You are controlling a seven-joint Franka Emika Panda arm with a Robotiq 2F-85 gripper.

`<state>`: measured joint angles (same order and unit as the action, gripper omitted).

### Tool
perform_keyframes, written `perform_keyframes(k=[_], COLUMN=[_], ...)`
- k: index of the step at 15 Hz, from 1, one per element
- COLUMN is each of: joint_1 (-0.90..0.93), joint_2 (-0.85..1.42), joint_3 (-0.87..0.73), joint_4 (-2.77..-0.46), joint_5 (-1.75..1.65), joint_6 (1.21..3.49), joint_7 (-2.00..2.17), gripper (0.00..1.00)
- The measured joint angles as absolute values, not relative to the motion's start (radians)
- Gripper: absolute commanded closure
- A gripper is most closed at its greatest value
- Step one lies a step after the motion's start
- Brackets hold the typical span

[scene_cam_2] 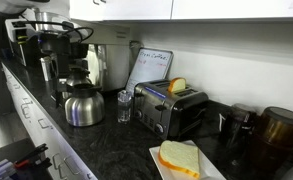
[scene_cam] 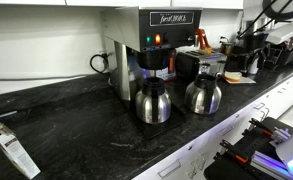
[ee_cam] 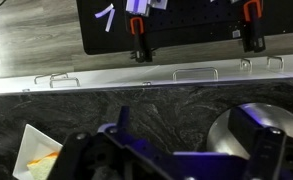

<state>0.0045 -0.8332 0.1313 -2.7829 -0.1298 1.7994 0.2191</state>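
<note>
Bread (scene_cam_2: 180,157) on plate (scene_cam_2: 213,169), slice (scene_cam_2: 178,86) in toaster (scene_cam_2: 166,110)

A toaster (scene_cam_2: 169,108) stands on the dark counter (scene_cam: 76,125) with a slice (scene_cam_2: 177,86) poking from a slot, a glass (scene_cam_2: 124,105) just beside it at 9 o'clock and a whiteboard (scene_cam_2: 149,68) against the wall at its 11 o'clock. A coffee machine (scene_cam: 151,45) shows two lit lamps, a cable (scene_cam: 98,63) looping at its 9 o'clock. Drawer handles (ee_cam: 196,72) line the counter front, a black mat (ee_cam: 186,25) at their 12 o'clock

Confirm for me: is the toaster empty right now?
No, a slice of bread sticks up out of one slot of the toaster.
</note>
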Motion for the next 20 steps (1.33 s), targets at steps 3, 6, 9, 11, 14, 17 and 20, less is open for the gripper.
perform_keyframes(k=[3,6,9,11,14,17,20], joint_1=[0.005,0.005,0.005,0.004,-0.015,-0.065,-0.15], joint_2=[-0.828,-0.828,-0.828,-0.829,-0.837,-0.842,-0.839], joint_3=[0.131,0.131,0.131,0.131,0.125,0.112,0.105], joint_4=[-2.783,-2.783,-2.783,-2.783,-2.778,-2.773,-2.772], joint_5=[-0.13,-0.13,-0.13,-0.13,-0.129,-0.13,-0.144], joint_6=[1.8,1.8,1.8,1.803,1.882,2.021,2.164], joint_7=[0.219,0.219,0.219,0.228,0.298,0.365,0.421], gripper=[0.0,0.0,0.0,0.0,0.0,0.0,0.0])
